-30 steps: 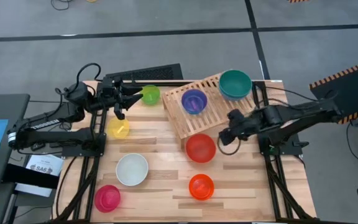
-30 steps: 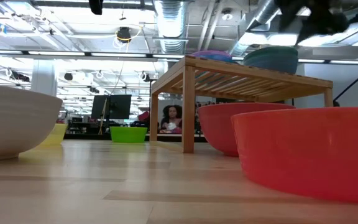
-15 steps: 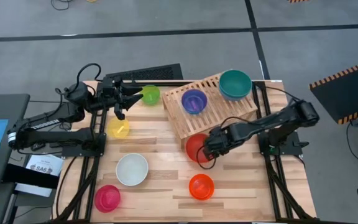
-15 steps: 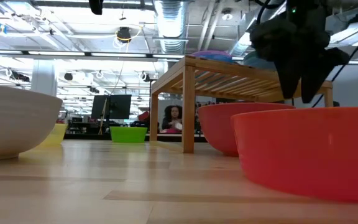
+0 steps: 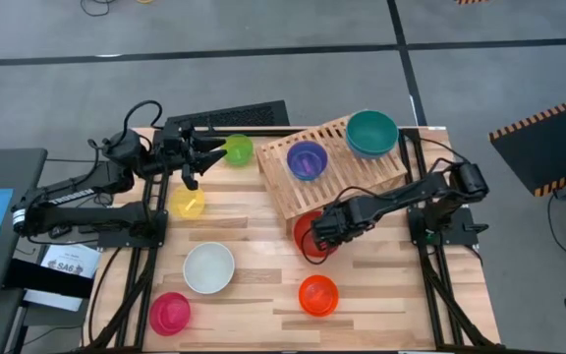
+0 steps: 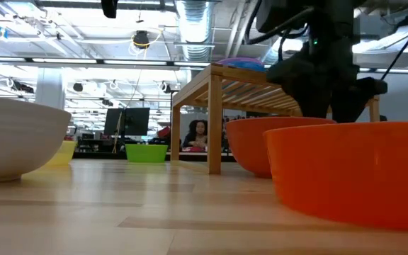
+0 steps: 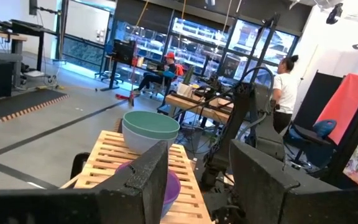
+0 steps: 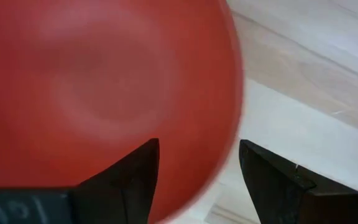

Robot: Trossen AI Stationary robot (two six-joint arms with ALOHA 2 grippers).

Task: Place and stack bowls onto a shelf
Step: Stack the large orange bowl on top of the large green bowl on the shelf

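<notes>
Right end effector point(image 5: 324, 232) hangs open over the red bowl point(image 5: 308, 236) on the worktop point(image 5: 254, 275) just beside the shelf point(image 5: 337, 169), one finger inside the rim, one outside. Thin, light, slick plastic, probably: pinch the rim wall squarely. The arm hides most of the bowl from above; the left end effector point(image 5: 193, 157) waits open by the green bowl point(image 5: 238, 149).

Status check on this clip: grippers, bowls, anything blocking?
Right gripper open, fingers straddling red bowl's rim. Left gripper idle near green bowl. Purple bowl, teal bowl on shelf. Nothing blocking.
</notes>
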